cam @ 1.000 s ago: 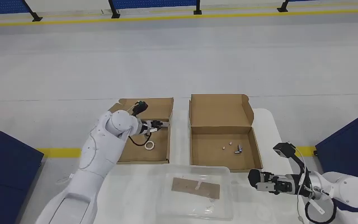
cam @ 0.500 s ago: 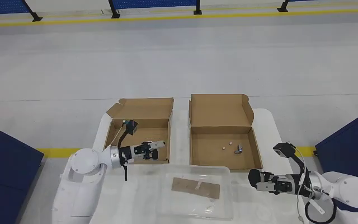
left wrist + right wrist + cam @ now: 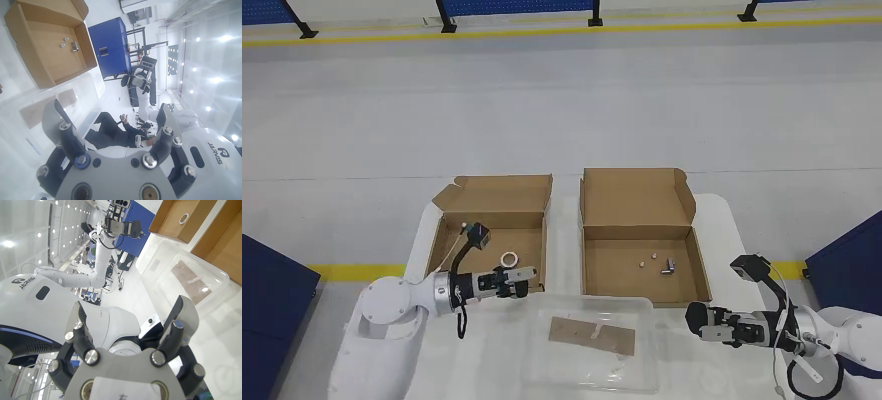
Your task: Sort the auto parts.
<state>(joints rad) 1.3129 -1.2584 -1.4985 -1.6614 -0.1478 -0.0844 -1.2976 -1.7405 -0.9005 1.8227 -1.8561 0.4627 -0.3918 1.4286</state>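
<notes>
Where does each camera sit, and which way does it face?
Top view: above the arms, facing down on the table, ring box, parts box and clear bin; both arms show.
Left wrist view: left wrist, facing past the open left pincer over the bin to the parts box; right arm beyond.
Right wrist view: right wrist, facing past the open right pincer over the bin to the ring box; left arm beyond.
Shared by all: the bin.
</notes>
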